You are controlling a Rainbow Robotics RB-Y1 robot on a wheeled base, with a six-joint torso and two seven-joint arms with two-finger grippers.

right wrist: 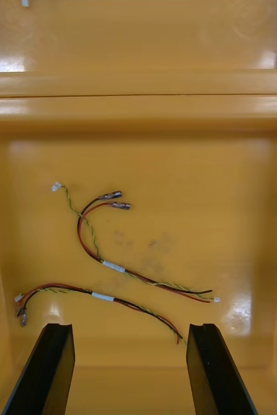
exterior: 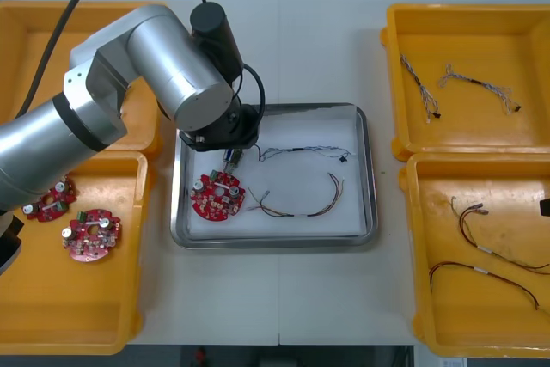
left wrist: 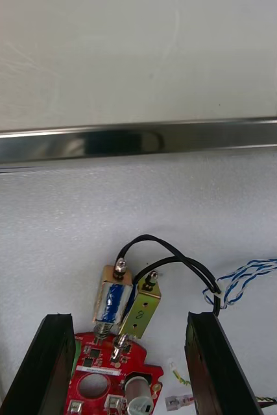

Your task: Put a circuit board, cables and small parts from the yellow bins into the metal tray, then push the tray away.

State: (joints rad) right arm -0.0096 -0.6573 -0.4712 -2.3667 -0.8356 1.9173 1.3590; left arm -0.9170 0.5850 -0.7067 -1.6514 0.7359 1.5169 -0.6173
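The left tool [left wrist: 128, 318] is spread wide over the left of the metal tray [exterior: 352, 217], above small metal parts [left wrist: 126, 303] and a red circuit board [exterior: 217, 197]. The right tool [right wrist: 130, 327] is spread over cables [right wrist: 112, 266] in the near right yellow bin [exterior: 464, 326].

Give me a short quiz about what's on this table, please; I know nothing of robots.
1. True or false: the open left gripper stands over small metal parts in the tray.
2. How many boards lie in the left near bin? A one, B two, C four.
3. Fill in: the open right gripper hangs over red and yellow ____ in the right near bin.
Key: 1 true; 2 B; 3 cables.
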